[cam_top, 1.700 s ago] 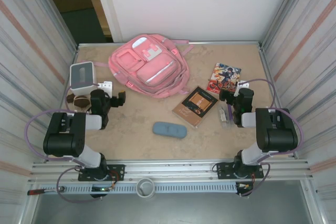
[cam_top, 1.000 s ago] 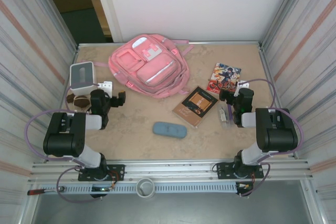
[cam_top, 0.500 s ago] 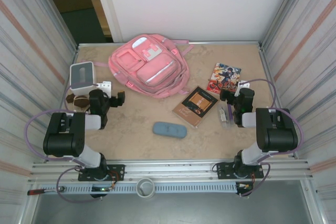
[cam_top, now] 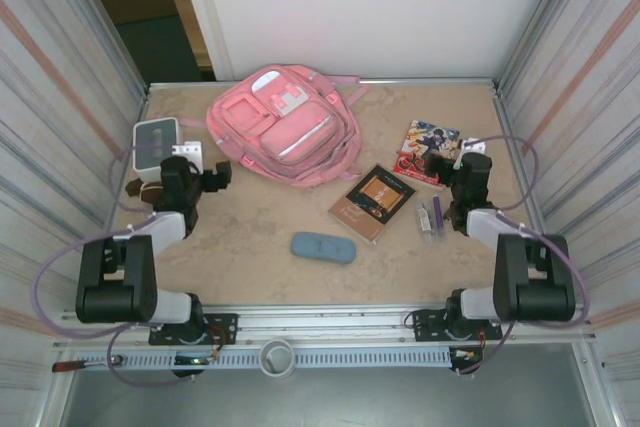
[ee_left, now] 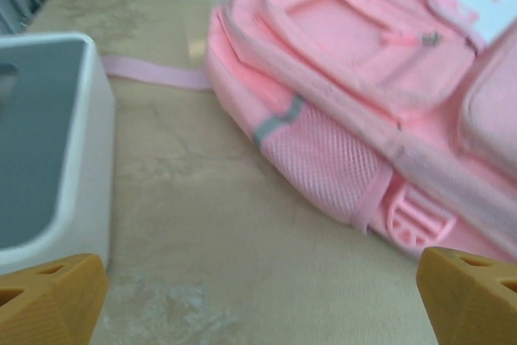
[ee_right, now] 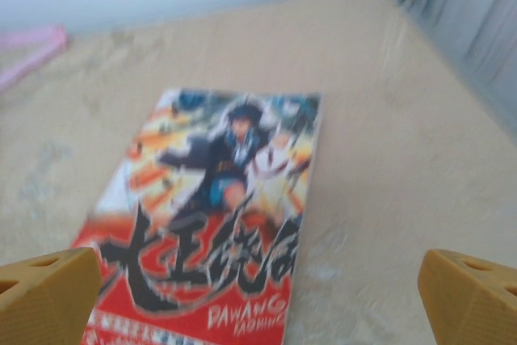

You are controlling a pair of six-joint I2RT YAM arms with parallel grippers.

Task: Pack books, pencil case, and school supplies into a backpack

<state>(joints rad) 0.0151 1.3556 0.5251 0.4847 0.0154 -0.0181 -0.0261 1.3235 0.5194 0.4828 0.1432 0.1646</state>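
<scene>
Top external: both arms have stretched up-frame since the earlier frame. left gripper [cam_top: 204, 165], jaws spread wide and empty, now sits between white box [cam_top: 157, 143] and backpack [cam_top: 285, 132] at upper left. right gripper [cam_top: 458, 163], likewise spread and empty, is now just beside comic book [cam_top: 426, 147] at right. brown book [cam_top: 372, 202], pencil case [cam_top: 323, 247] and pen-like supplies [cam_top: 430, 219] are unmoved at mid-frame, outside the backpack.

Tabletop [cam_top: 250, 267]: beige, marbled
Side walls [cam_top: 60, 147]: ribbed metal panels
Back wall [cam_top: 380, 7]: plain white
Far left corner: dark opening [cam_top: 150, 27]
</scene>
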